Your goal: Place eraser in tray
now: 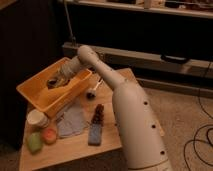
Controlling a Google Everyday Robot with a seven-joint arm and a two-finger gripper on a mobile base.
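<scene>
An orange tray (pixel 35 95) stands tilted on the left part of a small wooden table (pixel 75 145). My white arm reaches from the lower right across the table, and my gripper (pixel 54 81) is over the tray, high above its floor. A dark thing shows at the gripper's tip; I cannot tell whether it is the eraser. A blue rectangular block (pixel 95 134) lies flat on the table near its front.
A brown bar (pixel 98 114), a grey cloth (pixel 72 122), a white cup (pixel 36 118), a green object (pixel 34 142), an orange ball (pixel 49 135) and a small dark-headed tool (pixel 91 93) lie on the table. Dark shelving stands behind. Cables lie on the floor at right.
</scene>
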